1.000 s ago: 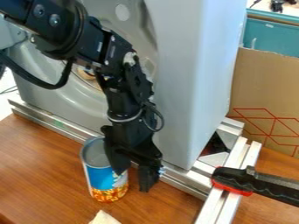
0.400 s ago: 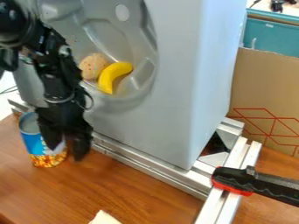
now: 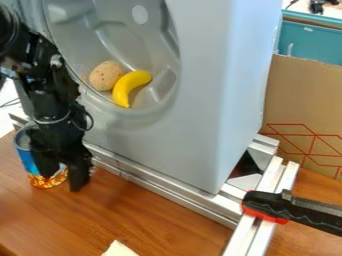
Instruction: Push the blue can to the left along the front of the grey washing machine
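We see the black arm (image 3: 41,80) come in at the upper left of the frame and slope down to the right, its lower part hanging nearly upright along the left side, with a thin cable looped beside its wrist. Its tool (image 3: 62,182) points down at the lower left, the tips low over the wooden surface (image 3: 153,220). We see its fingers standing apart, with a strip of the can (image 3: 28,161) showing between them, so we read the tool as released; how wide its full opening is, we cannot tell. The can stands upright on the surface at the left of the frame, partly behind the tool, with a grey rim, a blue side and an orange and yellow pattern near its base. Whether the fingers touch it, we cannot tell.

Right of the arm, a tall grey housing (image 3: 200,100) has a rounded hollow, where we see a yellow banana (image 3: 127,89) just beside a round, light brown, speckled thing (image 3: 105,76). Metal rails (image 3: 160,185) run along the foot of the housing. At the lower right, a black and red clamp (image 3: 287,210) lies across more rails; behind, we see cardboard (image 3: 300,100) with red lines. A pale piece (image 3: 119,249) shows at the bottom edge.
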### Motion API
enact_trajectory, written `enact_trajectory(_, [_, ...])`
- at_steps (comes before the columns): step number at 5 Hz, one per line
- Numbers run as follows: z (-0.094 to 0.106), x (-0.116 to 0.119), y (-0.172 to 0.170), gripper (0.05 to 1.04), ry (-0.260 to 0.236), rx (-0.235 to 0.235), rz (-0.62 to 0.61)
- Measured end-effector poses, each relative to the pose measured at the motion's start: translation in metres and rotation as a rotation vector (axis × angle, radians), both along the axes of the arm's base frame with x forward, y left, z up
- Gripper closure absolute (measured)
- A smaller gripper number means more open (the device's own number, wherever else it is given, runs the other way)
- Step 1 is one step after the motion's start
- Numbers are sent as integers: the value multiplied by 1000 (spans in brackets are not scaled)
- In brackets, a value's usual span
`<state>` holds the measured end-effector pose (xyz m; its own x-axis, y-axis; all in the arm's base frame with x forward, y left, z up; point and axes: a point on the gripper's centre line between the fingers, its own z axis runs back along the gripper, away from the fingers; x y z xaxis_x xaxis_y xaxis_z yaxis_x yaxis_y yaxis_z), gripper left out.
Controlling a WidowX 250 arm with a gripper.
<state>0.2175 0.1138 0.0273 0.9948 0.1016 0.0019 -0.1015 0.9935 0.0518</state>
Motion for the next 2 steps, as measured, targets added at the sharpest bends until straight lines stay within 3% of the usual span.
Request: enact_trajectory(2, [23,-40,-24,83,-4,12,-32])
